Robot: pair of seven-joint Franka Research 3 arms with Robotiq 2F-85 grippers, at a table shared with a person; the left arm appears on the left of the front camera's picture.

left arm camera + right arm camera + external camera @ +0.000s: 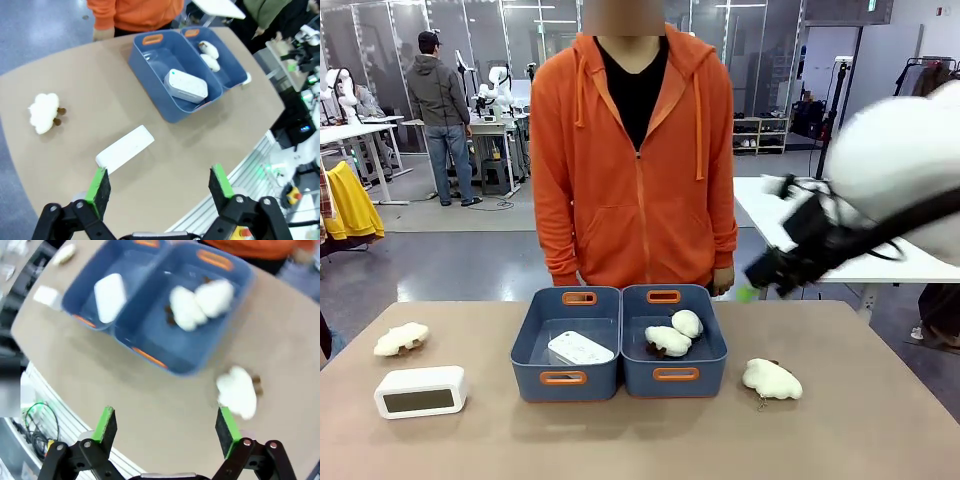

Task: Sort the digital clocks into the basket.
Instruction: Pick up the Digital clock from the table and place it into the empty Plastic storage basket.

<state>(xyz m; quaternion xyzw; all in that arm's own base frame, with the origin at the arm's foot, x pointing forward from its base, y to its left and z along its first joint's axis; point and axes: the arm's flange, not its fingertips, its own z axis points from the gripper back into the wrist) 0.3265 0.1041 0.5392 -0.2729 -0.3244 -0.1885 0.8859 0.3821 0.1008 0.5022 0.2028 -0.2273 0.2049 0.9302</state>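
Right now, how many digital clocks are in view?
2. One digital clock lies inside the left basket. The other clock stands on the table at its near left, outside both tubs. No sign of another hidden one.

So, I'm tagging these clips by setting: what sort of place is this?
Probably a robotics lab or workshop: white workbenches along glass partitions, a bare grey floor, and a yellow emergency-stop button beside the table.
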